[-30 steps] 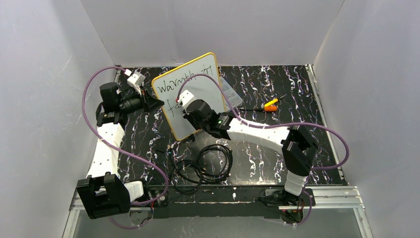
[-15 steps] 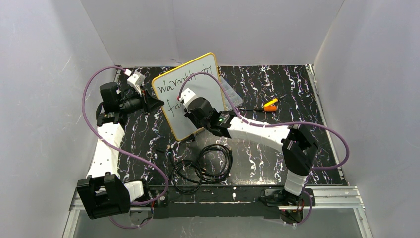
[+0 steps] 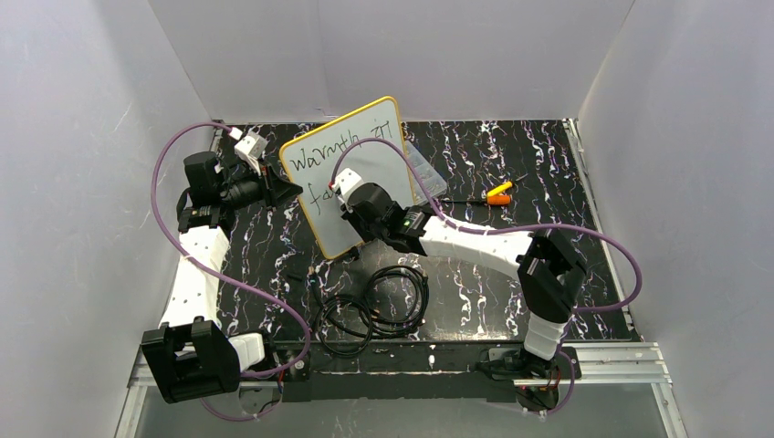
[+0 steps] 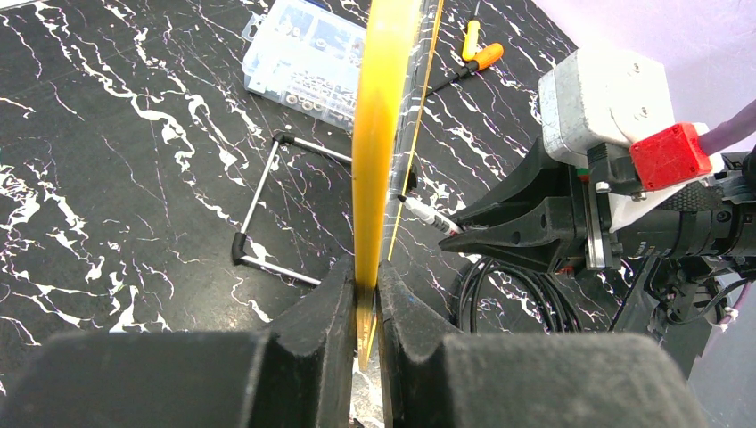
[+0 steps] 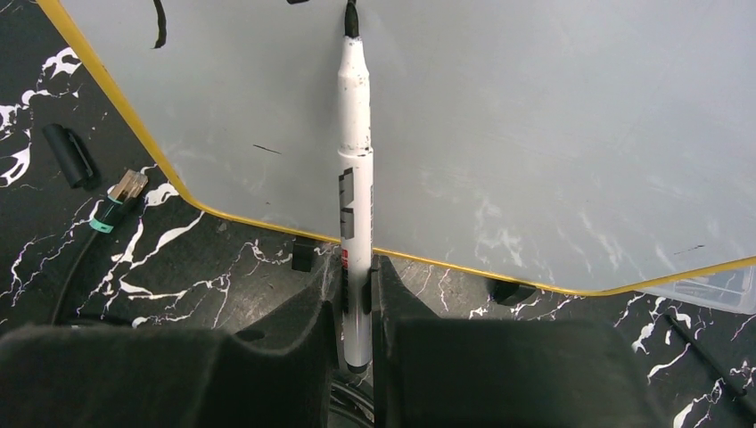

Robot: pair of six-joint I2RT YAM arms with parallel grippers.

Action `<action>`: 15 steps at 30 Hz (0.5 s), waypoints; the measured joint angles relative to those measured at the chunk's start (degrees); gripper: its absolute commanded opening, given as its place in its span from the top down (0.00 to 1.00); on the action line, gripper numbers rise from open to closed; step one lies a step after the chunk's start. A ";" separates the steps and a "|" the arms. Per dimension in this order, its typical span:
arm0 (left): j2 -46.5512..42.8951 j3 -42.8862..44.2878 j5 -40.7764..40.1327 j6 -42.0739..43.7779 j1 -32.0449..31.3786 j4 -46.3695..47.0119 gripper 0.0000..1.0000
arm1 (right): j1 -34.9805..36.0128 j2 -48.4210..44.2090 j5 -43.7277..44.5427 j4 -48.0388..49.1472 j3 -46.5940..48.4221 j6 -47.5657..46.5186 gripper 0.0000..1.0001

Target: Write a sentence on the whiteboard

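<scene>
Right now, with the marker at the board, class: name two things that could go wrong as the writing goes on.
1. The left end effector pinches the whiteboard only by its thin yellow edge; the marker's push might twist or slip the board.
2. The right end effector holds the marker near its tail, so the long barrel might pivot and skew the stroke.

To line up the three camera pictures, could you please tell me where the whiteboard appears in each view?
Top external: whiteboard centre-left, its face toward the camera.
Left wrist: whiteboard edge-on, a yellow strip up the centre.
Right wrist: whiteboard fills the upper picture.
Shared landmark: the clear compartment box beside it, seen in all three.
</scene>
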 measured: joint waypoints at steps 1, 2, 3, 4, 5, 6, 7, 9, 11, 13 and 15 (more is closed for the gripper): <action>0.00 0.00 0.00 0.00 0.00 -0.02 1.00 | 0.00 0.00 0.00 0.00 0.00 0.00 0.99; 0.00 0.00 0.00 0.00 0.00 0.00 1.00 | 0.00 0.00 0.02 0.00 0.00 0.00 0.99; 0.00 0.00 -0.02 0.00 0.00 0.00 1.00 | 0.00 0.00 0.04 0.00 0.00 0.00 0.99; 0.00 0.00 -0.02 0.00 0.00 0.00 1.00 | 0.00 0.00 0.09 0.00 0.02 0.00 0.99; 0.00 0.00 -0.02 0.00 0.00 0.00 1.00 | 0.00 0.00 0.15 -0.02 0.04 -0.02 0.99; 0.00 0.00 -0.02 0.00 0.00 0.00 1.00 | 0.00 0.00 0.28 -0.02 0.17 -0.04 0.99; 0.00 0.00 -0.02 0.00 0.00 0.00 1.00 | 0.00 0.00 0.44 -0.07 0.39 -0.07 0.99; 0.00 0.00 -0.02 0.00 0.00 0.00 1.00 | 0.00 0.02 0.76 -0.09 1.07 -0.17 0.99; 0.00 0.00 -0.02 0.00 0.00 0.00 1.00 | -0.02 0.02 1.18 -0.07 1.99 -0.22 0.99; 0.00 0.00 -0.02 0.00 0.00 0.00 1.00 | -0.11 0.04 1.64 -0.04 2.84 -0.22 0.99; 0.00 0.00 -0.02 0.00 0.00 0.00 1.00 | -0.26 0.04 1.90 0.00 3.15 -0.22 0.99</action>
